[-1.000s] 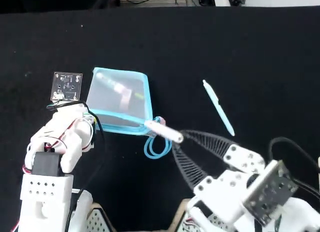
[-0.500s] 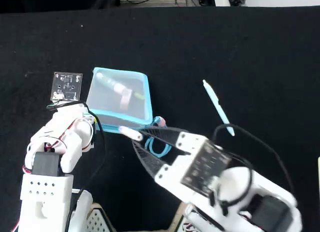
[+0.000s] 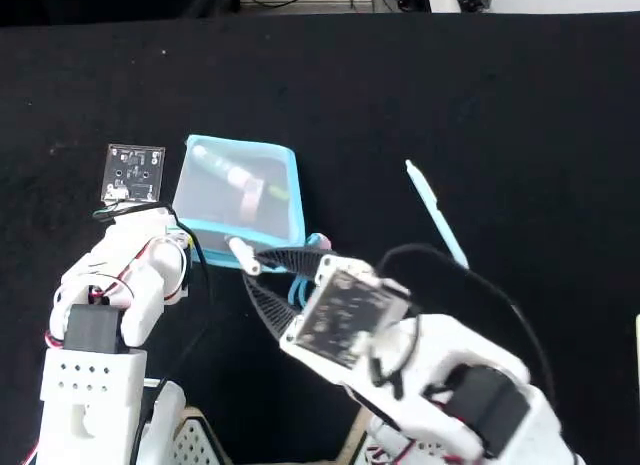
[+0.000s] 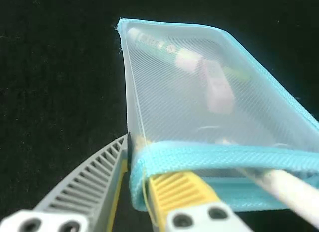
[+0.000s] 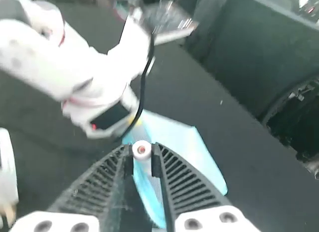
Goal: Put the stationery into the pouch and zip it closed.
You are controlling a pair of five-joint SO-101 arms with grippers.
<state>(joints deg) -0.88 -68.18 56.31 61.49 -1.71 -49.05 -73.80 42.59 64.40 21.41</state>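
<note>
Hazy pouch [image 4: 199,107] contents (behind mesh)

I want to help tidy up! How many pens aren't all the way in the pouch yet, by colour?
White pen, tip at the pouch mouth: 1
Blue pen: 1
Total: 2

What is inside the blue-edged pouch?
Through the pouch mesh: a green-and-white pen and a pinkish block. A white pen, held by the right tool, pokes into the opening. The blue zip band hides what lies behind it.
</note>
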